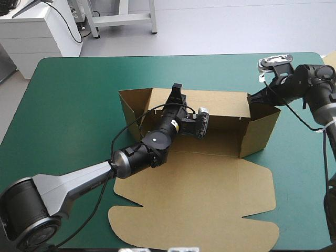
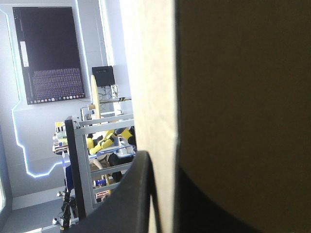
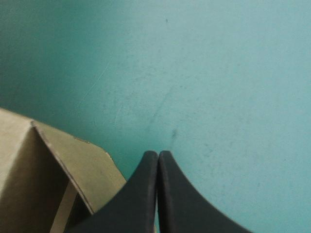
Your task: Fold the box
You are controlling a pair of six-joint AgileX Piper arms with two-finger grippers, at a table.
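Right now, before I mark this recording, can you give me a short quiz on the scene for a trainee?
1. Fill the gap: the lid lies ___ on the teal-green cover.
2. The left gripper is shut on: A the lid; B the far wall of the box; C nothing.
3. True or false: the right gripper stands wide open.

Key: 1 flat; 2 B; 3 false, its fingers meet, beside the right end of the box.
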